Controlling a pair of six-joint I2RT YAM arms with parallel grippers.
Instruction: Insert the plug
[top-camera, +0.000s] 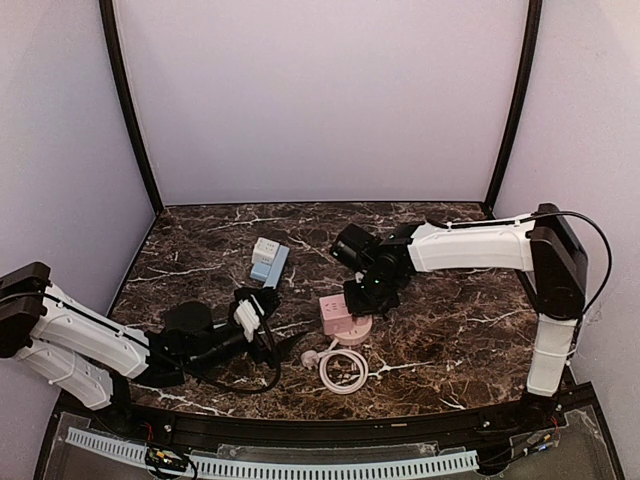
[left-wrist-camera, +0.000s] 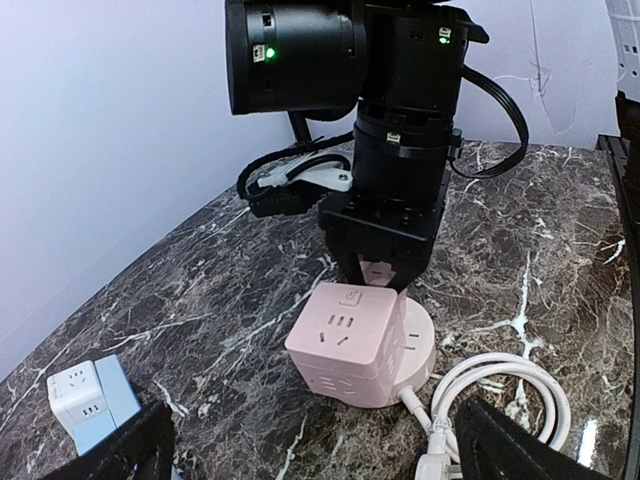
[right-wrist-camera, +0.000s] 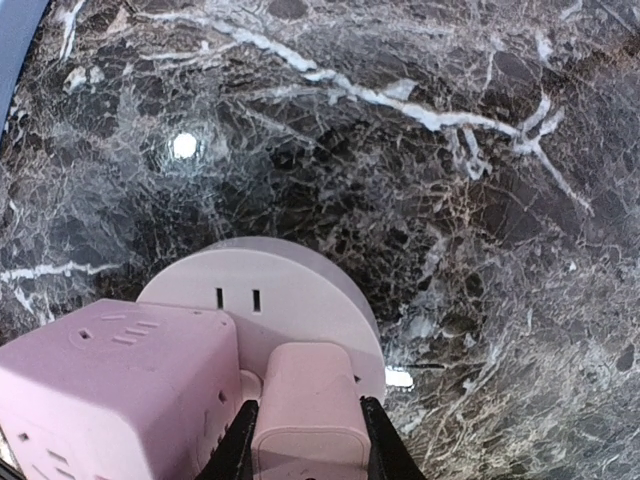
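A pink cube socket (top-camera: 337, 312) stands on its round pink base (top-camera: 356, 331) mid-table. It also shows in the left wrist view (left-wrist-camera: 345, 340) and the right wrist view (right-wrist-camera: 110, 390). My right gripper (top-camera: 371, 293) points down at the far side of the cube and is shut on a small pink plug (right-wrist-camera: 305, 410). The plug is pressed against the round base (right-wrist-camera: 290, 290), next to the cube's side. My left gripper (top-camera: 256, 312) is open and empty, low over the table left of the socket, its fingers (left-wrist-camera: 130, 450) spread wide.
The socket's white cable (top-camera: 344, 369) lies coiled in front of it, with its white plug (top-camera: 312, 357) on the table. A blue and white cube socket (top-camera: 268, 260) sits at the back left. A black cable (top-camera: 245, 385) loops by the left arm.
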